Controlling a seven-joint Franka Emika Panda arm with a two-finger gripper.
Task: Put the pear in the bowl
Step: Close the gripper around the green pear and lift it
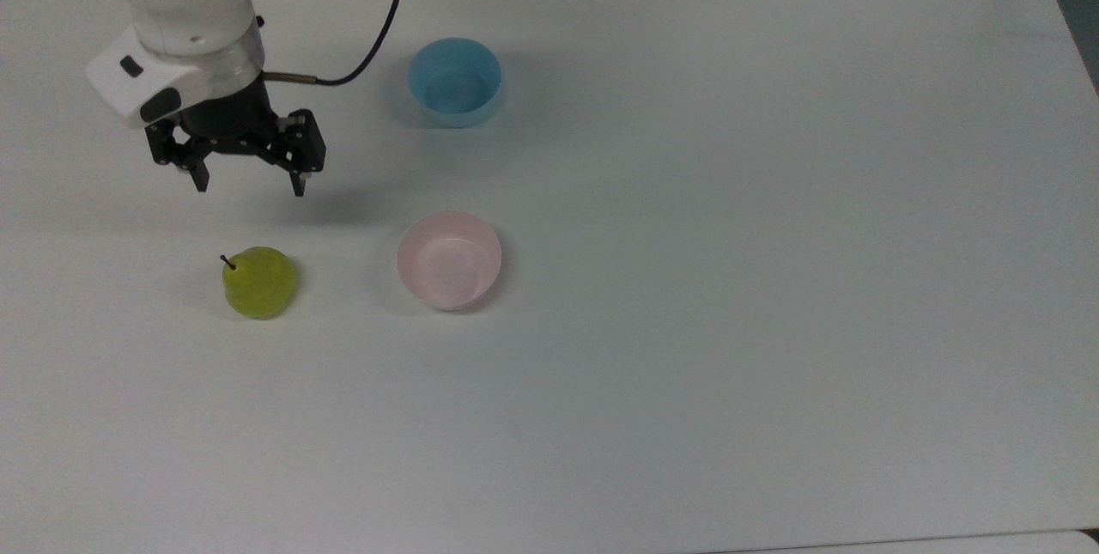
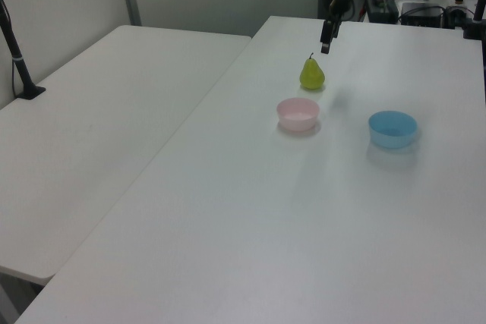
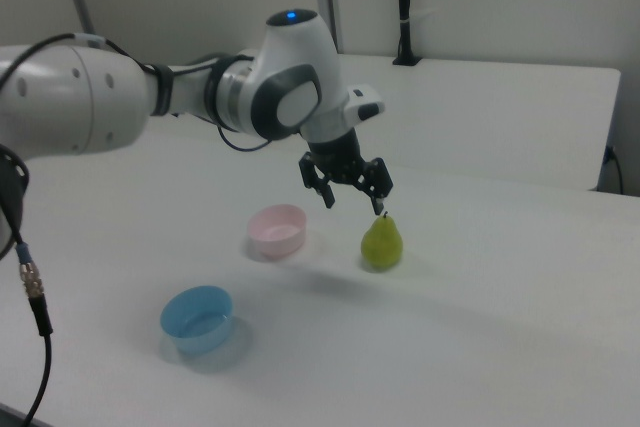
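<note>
Table [image 1: 773,322]: your white work surface; everything below is placed against the pink bowl, which stands on it.
Arm [image 1: 185,13]: the white Panda reaches in over the table's far side in the top view, well apart from the pink bowl, toward the top view's upper left of it.
Gripper [image 1: 250,187]: you have it hanging with fingers spread wide and nothing between them. In the top view it sits to the upper left of the pink bowl, nearer the pear than the bowl; in the right view [image 3: 352,201] it hovers clear of the table, just above and to the right view's left of the pear's stem.
Bowl [image 1: 449,259]: pale pink, upright, nothing inside; this is your target and your landmark.
Blue bowl [image 1: 455,82]: same size, well apart from the pink bowl, straight above it in the top view. Leave it alone.
Pear [image 1: 259,282]: stands upright on the table near the pink bowl, to the top view's left of it, not touching it; in the left view [image 2: 312,73] it lies just beyond the bowl.
Handling: it looks like a glossy, light, rigid toy fruit, so you should expect a slippery, rounded skin that could squirt out of a pinch.
Where to hold: close across the wide lower belly, below the narrowing neck; avoid the thin dark stem.
Step in hand: by my reading, you are on the approach, with the grasp not yet made.
</note>
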